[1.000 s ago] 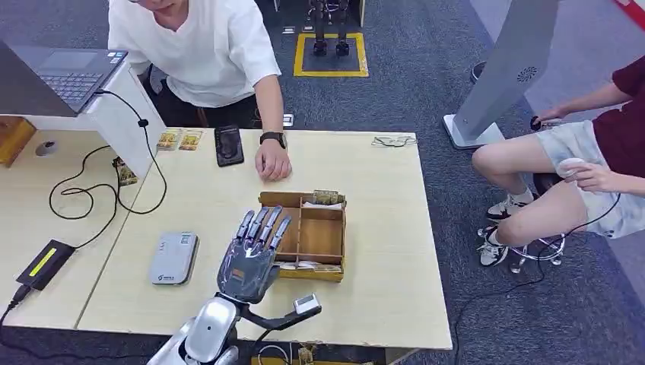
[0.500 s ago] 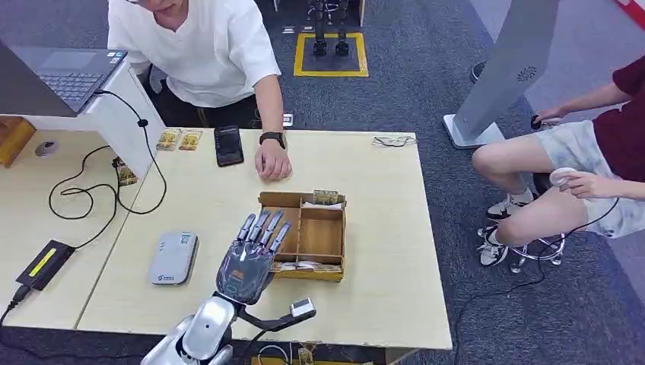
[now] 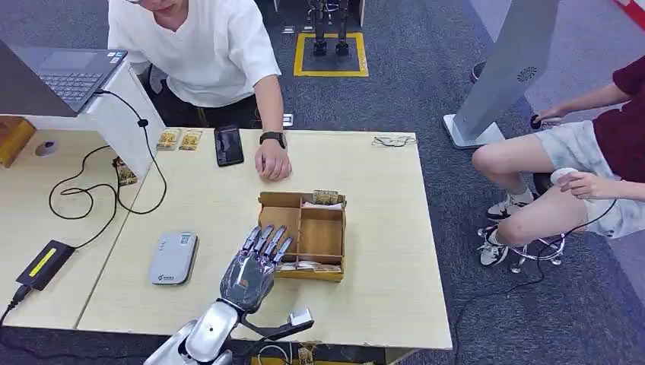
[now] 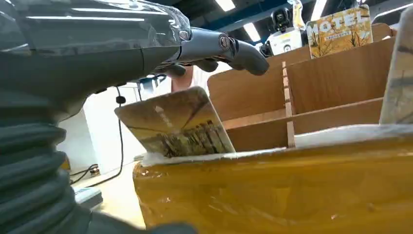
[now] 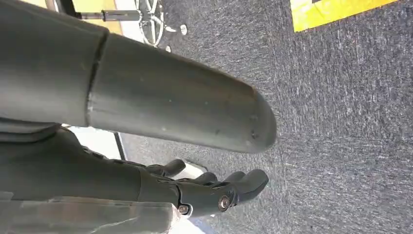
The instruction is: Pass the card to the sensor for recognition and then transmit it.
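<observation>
Right wrist view: hand hanging over carpet.

Right hand (image 5: 214, 192), dark, fingers open and nearly straight, nothing held. Thick grey thumb (image 5: 180, 107) crossing the frame in front of it. Dark grey carpet (image 5: 341, 122) behind, flecked texture. Yellow floor marking (image 5: 336, 9) at one corner of the frame. Chair base with castors (image 5: 146, 14) at the frame edge, near a pale strip of flooring (image 5: 97, 141) bordering the carpet.

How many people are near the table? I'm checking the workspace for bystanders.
2: one person in a white shirt at the table's far edge, hand resting on it; another seated off its right side.
</observation>
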Tool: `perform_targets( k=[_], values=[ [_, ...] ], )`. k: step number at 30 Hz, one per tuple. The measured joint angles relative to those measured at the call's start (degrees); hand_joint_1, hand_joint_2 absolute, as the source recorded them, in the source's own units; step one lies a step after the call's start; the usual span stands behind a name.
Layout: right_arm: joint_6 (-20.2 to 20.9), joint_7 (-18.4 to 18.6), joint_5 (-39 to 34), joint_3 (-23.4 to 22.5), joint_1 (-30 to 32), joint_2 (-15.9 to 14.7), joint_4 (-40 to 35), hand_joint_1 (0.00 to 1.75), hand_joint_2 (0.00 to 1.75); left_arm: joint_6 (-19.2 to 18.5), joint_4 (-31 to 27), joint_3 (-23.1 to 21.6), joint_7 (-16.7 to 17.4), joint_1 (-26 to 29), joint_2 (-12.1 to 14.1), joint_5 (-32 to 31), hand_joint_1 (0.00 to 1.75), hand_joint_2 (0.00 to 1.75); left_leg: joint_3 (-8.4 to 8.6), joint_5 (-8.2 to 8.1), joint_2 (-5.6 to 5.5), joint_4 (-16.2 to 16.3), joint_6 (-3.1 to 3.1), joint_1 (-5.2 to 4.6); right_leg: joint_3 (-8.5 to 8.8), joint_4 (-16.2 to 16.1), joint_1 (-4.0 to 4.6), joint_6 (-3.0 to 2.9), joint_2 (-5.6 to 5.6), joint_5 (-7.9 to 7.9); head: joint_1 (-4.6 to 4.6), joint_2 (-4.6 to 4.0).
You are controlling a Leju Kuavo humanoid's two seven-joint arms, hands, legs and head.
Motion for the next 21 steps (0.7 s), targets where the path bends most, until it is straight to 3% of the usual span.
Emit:
perform_targets(
  k=[11, 15, 21],
  values=[
    [-0.07, 0.0, 0.0, 0.0, 0.01, 0.0, 0.04, 0.0, 0.0, 1.4, 0.15, 0.02, -1.29, 0.4, -0.39, 0.0, 1.75, 1.75, 0.0, 0.0, 0.0, 0.0, 0.0, 0.0, 0.02, 0.0, 0.0, 0.0, -0.01, 0.0, 0.0, 0.0],
    [-0.09, 0.0, 0.0, 0.0, 0.01, 0.0, 0.02, 0.0, 0.0, 1.86, -0.31, 0.02, 0.26, 0.47, -0.48, 0.0, 1.75, 1.75, 0.02, 0.0, 0.0, 0.0, 0.0, 0.0, 0.04, 0.0, 0.0, 0.0, -0.01, 0.0, 0.0, 0.0],
    [-0.17, -0.33, 0.15, 0.0, 0.03, 0.0, 0.02, 0.0, 0.0, 1.7, -2.71, 0.02, 5.59, 0.83, -0.35, 0.0, 1.75, 1.75, 0.01, 0.0, 0.0, 0.0, 0.0, 0.0, 0.03, 0.0, 0.0, 0.0, 0.0, 0.0, 0.0, 0.0]
  ],
)
